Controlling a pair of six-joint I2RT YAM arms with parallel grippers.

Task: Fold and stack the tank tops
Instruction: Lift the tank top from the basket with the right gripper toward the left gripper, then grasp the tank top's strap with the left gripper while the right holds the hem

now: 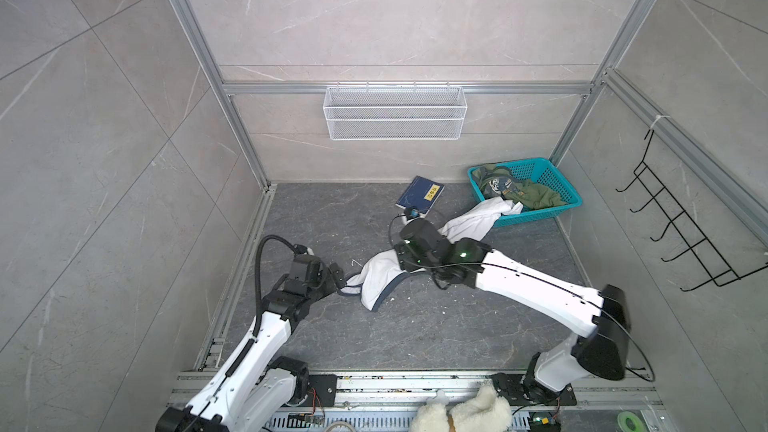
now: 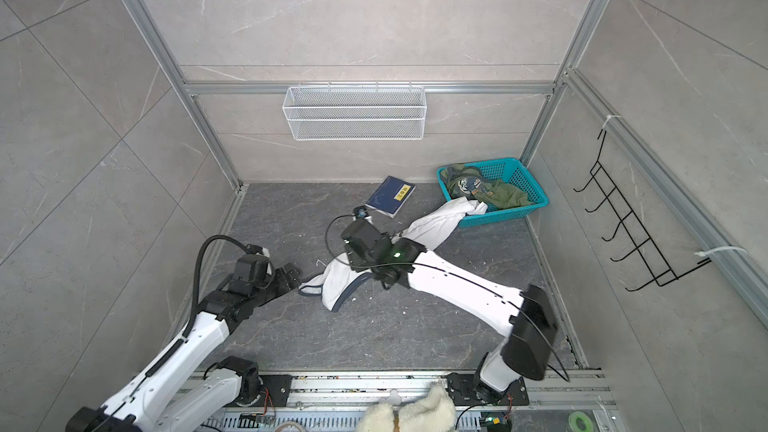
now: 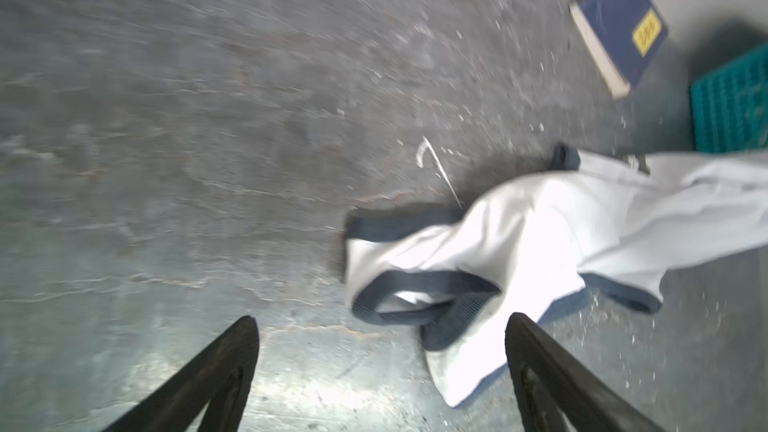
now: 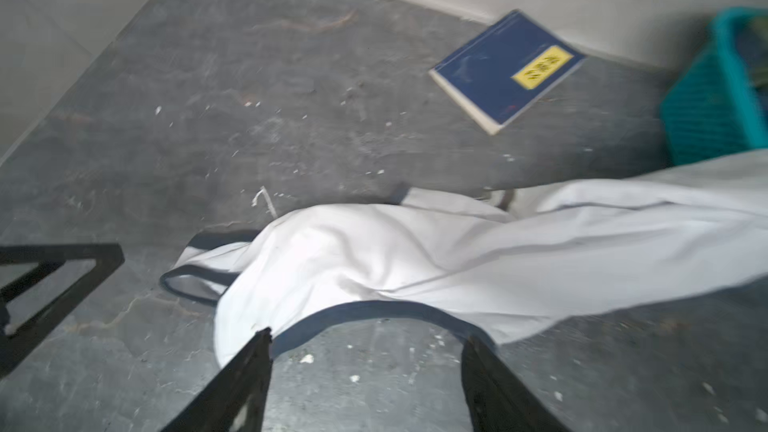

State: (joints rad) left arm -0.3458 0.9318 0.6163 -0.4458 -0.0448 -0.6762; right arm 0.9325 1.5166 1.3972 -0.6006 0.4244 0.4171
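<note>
While spread wide with nothing clamped between them, black fingers of the left gripper low over the dark floor, just beside the navy strap loop of the white tank top; touching the cloth or not, impossible to tell. Behind them, wrist turned toward the middle, forearm slanting up from the near-left base. On the right gripper, likewise parted, straddling the curved navy hem and gripping nothing, one tip overlapping the white edge. Farther back, wrist poised above the garment's middle, long white forearm stretched across from the near-right base, elbow raised. White top strung out over the floor, far end draped on the rim of the teal basket, near end crumpled between both grippers. Olive tank top bunched inside the basket. Navy book flat near the back wall, apart from the cloth.
</note>
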